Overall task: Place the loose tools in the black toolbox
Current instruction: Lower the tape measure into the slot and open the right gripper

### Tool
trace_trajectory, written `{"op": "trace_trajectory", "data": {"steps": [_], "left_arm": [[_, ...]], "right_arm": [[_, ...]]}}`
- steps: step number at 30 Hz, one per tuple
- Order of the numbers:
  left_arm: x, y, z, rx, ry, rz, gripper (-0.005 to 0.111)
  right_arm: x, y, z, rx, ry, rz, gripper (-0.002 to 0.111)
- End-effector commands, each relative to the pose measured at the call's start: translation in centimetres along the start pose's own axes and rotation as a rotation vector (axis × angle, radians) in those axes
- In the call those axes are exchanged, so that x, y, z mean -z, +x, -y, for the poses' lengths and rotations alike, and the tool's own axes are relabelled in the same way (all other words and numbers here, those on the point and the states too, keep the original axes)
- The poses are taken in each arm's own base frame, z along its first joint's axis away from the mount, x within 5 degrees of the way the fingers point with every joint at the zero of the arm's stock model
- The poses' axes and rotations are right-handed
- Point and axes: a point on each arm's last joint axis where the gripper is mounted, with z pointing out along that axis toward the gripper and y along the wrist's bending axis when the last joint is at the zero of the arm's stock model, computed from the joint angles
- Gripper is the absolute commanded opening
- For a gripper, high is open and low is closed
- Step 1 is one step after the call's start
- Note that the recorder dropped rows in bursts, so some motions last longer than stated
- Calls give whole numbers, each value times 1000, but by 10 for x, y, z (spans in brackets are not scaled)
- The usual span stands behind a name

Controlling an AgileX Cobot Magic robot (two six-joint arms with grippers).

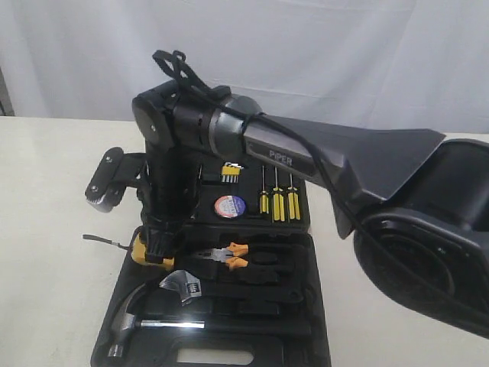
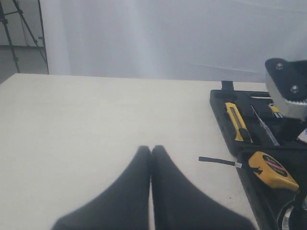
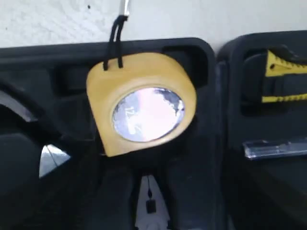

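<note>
The black toolbox (image 1: 306, 306) lies open on the table. The yellow tape measure (image 1: 144, 251) (image 3: 144, 103) rests at the left end of its near half, and its black cord (image 2: 218, 161) trails out over the table. My right gripper (image 1: 159, 243) (image 3: 151, 167) points down right beside it; its dark fingertips merge with the black case. The pliers (image 1: 229, 256) and the tape roll (image 1: 229, 206) sit in recesses. The utility knife (image 2: 237, 122) lies in the far half. My left gripper (image 2: 150, 148) is shut and empty over bare table, left of the case.
A claw hammer (image 1: 134, 317) and an adjustable wrench (image 1: 183, 287) lie in the near half. Three yellow-handled screwdrivers (image 1: 276, 200) and a hex key set (image 1: 231, 173) stand in the far half. The right arm stretches across the case from the right.
</note>
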Motion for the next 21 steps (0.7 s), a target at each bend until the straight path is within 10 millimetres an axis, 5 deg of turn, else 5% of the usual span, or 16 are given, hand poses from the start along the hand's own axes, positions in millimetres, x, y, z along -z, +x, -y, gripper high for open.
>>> {"op": "trace_trajectory", "data": {"steps": [1, 5, 12, 21], "left_arm": [[0, 1, 0, 3, 3, 1, 0], [0, 1, 0, 3, 3, 1, 0], [0, 1, 0, 3, 3, 1, 0], [0, 1, 0, 3, 3, 1, 0]], "right_arm": [[27, -2, 1, -113, -20, 50, 51], [31, -10, -4, -257, -83, 138, 1], [9, -19, -4, -381, -109, 209, -1], [-58, -13, -11, -407, -157, 125, -1]]}}
